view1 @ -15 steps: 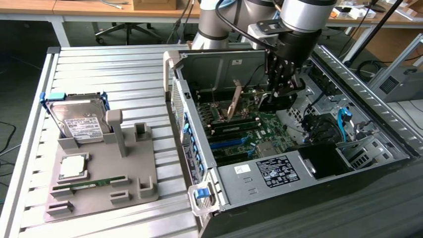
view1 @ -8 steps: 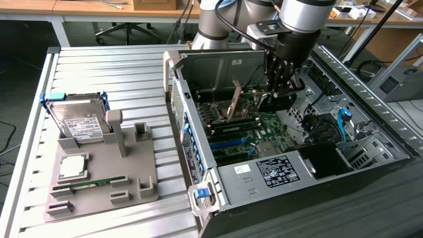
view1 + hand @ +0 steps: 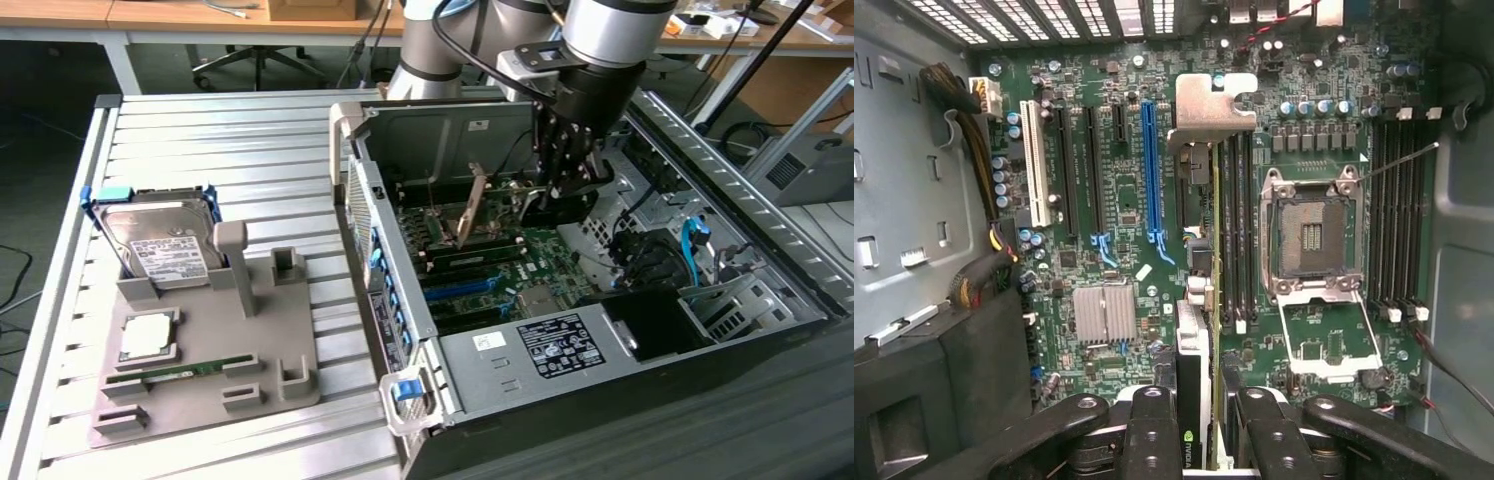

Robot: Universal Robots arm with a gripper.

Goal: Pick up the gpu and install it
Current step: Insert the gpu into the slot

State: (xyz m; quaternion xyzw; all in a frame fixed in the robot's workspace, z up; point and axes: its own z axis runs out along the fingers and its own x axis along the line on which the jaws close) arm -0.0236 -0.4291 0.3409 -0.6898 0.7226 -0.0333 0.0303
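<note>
while the arm reaches down into the open computer case point(image 3: 747, 300), the gripper point(image 3: 561, 195) hangs over the green motherboard point(image 3: 534, 265), away from the case's rear wall. its jaws are clenched on the gpu point(image 3: 1191, 385): in the wrist view the black fingers point(image 3: 1151, 425) press on both faces of the thin dark card, which is seen edge-on with a small green logo on its edge. the card's silver-grey bracket point(image 3: 1211, 105) sits at the end away from the gripper point(image 3: 1204, 435), close to the vented rear wall. the gpu runs parallel to the expansion slots, between the long blue slot point(image 3: 1150, 170) and the black memory slots point(image 3: 1239, 230), with the open cpu socket point(image 3: 1314, 235) beyond those. whether its lower edge touches the board cannot be told. a white slot point(image 3: 1034, 165) and a small finned heatsink point(image 3: 1104, 312) lie on the other side of the blue slot.

in the exterior view, a grey holder tray point(image 3: 287, 375) lies on the slatted metal table point(image 3: 200, 140), well apart from the gripper on the exterior view's left. it carries a silver hard drive point(image 3: 160, 245) standing on edge and a narrow green memory stick point(image 3: 180, 372).
</note>
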